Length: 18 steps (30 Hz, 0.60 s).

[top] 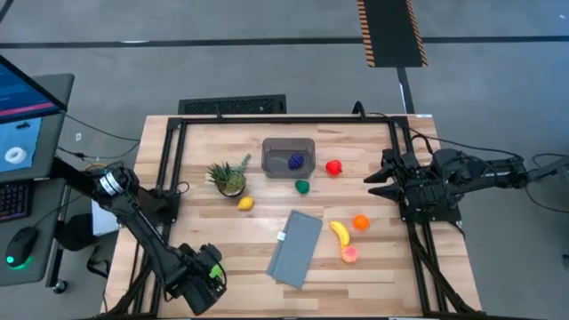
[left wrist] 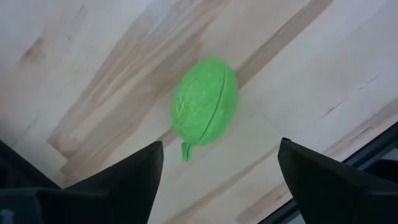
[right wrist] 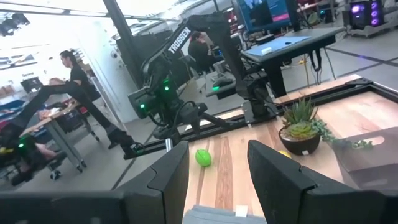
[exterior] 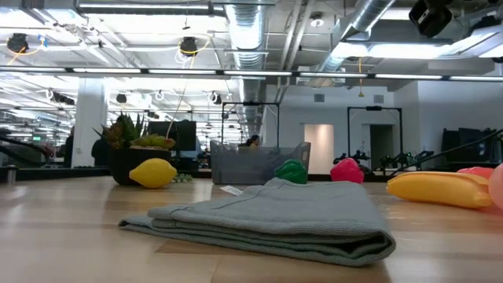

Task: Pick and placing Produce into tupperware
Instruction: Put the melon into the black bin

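Tupperware [top: 288, 157] sits near the far edge of the surface [top: 213, 231], roughly mid-width, with one purple piece [top: 296, 162] inside. Rest of the produce is out on the wood: red piece [top: 333, 167] just right of the tub, dark green piece [top: 302, 187] just in front of it, yellow lemon [top: 245, 204] in front of the potted plant [top: 228, 176], which stands left of the tub. Banana [top: 340, 233], orange piece [top: 360, 222] and pink piece [top: 349, 254] cluster toward the right edge, right of the folded grey cloth [top: 296, 247]. Light green piece [left wrist: 205, 102] lies alone at the near left corner. Left arm runs from its base at the left edge diagonally down to that corner, wrist pitched down; left gripper [top: 206, 276] hangs directly above the light green piece, jaws apart, nothing between them, not touching it. Right arm is folded back at the right edge, roughly level and pointing left across the surface; right gripper [top: 375, 174] is parked at the right rail, well clear of the produce, jaws part open, holding nothing. Low view shows cloth nearest, tub behind it, neither gripper in shot.
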Each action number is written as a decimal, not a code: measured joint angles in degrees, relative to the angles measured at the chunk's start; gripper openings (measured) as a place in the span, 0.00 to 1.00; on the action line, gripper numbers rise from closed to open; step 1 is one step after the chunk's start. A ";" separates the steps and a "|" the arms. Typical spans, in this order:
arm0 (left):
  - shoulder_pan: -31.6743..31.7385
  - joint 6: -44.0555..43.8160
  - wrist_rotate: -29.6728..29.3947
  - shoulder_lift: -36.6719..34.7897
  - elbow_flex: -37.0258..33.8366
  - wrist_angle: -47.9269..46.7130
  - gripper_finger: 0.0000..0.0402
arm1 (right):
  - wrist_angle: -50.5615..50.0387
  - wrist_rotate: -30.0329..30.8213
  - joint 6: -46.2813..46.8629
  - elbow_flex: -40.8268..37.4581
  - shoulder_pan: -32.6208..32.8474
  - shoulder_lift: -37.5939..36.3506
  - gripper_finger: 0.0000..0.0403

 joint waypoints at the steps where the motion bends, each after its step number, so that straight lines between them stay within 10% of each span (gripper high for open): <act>1: -0.14 -0.56 -0.16 0.00 -0.13 0.07 0.76 | 0.01 -0.16 -0.07 0.00 0.00 0.00 0.46; 18: -2.74 0.21 -2.90 0.00 -2.57 -1.58 0.76 | -0.06 -0.39 -0.85 0.00 0.01 0.00 0.46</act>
